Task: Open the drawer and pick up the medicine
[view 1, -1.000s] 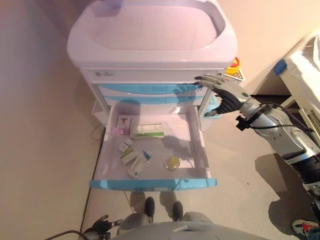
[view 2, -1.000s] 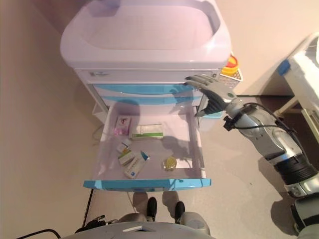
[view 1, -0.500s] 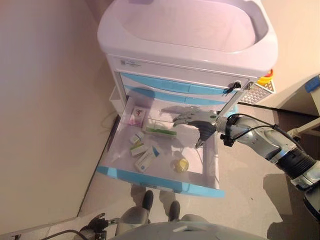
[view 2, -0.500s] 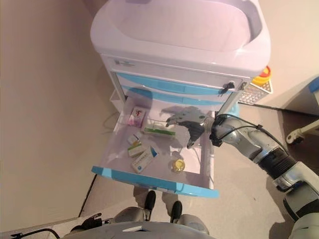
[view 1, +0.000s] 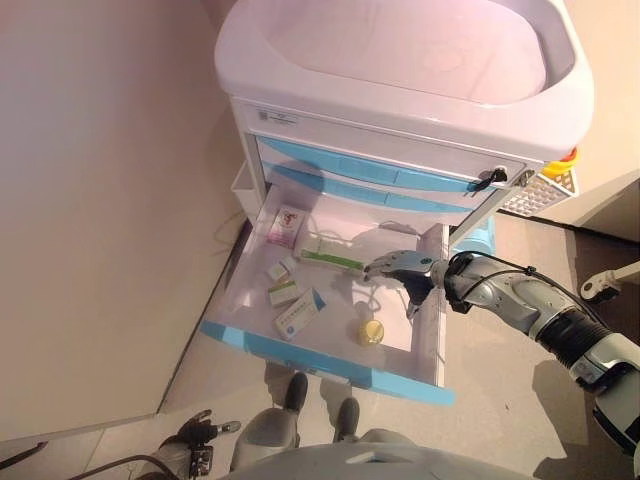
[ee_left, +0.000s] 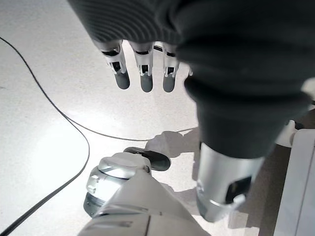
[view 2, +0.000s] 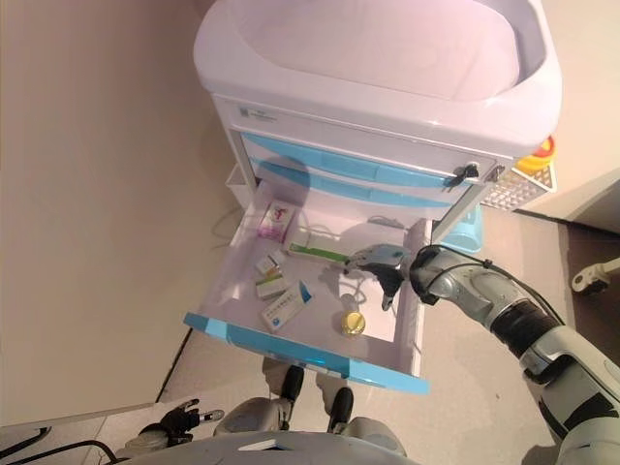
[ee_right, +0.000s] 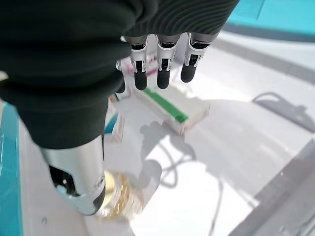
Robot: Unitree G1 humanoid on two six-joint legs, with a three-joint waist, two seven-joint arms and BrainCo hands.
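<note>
Drawer (view 1: 420, 340): pulled open under my right robot hand (view 1: 400, 268), fingers relaxed, grasping nothing.
Medicine: green-striped box (view 1: 333, 259) just beyond my fingertips; yellow bottle (view 1: 371, 332) below my thumb.
Left robot hand (ee_left: 142, 73): released, over the floor.

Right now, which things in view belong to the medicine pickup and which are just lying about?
Job: open drawer; medicine boxes, including the green-striped box; small yellow bottle; right hand, open above the drawer.
Lying about: side basket; idle left hand.

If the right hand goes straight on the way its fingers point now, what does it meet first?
Most likely the long white box with the green stripe, lying in the open drawer just beyond the right hand. The hand's height above it is unclear.
</note>
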